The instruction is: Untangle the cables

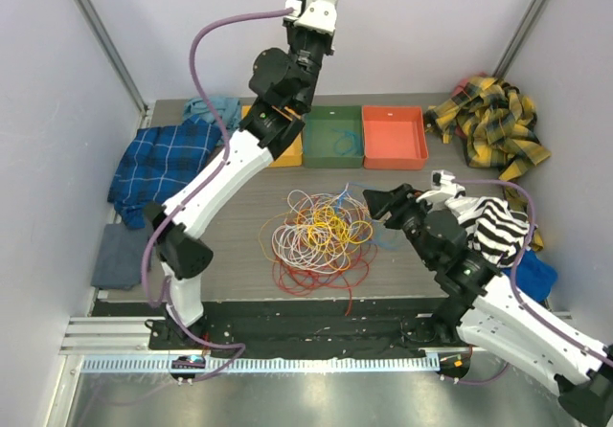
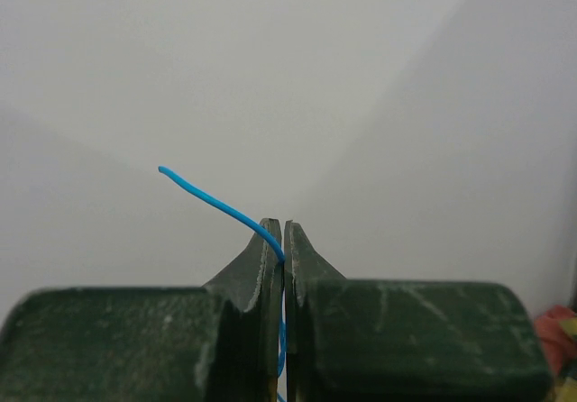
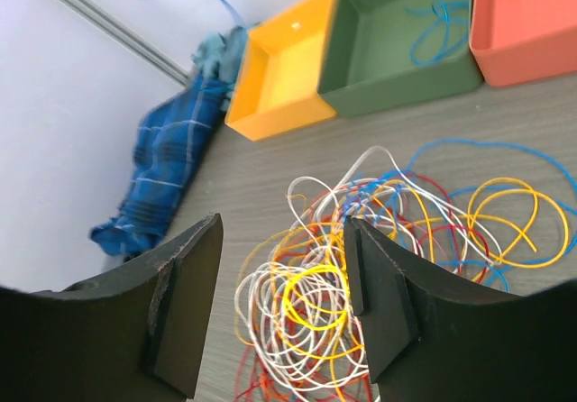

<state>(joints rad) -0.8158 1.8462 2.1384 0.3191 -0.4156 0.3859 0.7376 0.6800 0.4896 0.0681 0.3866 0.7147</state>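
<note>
Dozens of thin cables (image 1: 319, 235) in red, orange, yellow, white and blue lie heaped in one knot on the middle of the table (image 1: 239, 255), in front of a yellow bin (image 3: 284, 73), a green bin (image 3: 379, 77) and an orange bin (image 3: 532, 50). The left gripper (image 2: 283, 231) sits high above the bins, its jaws pressed together on a single blue cable (image 2: 216, 202), probably so the strand hangs free of the heap. Blue strands lie in the green bin, which suggests sorting by colour. The right gripper (image 3: 284, 312) hovers spread well above the table at the knot's right edge, likely placed for the next strand. No labels or writing can be read anywhere.
</note>
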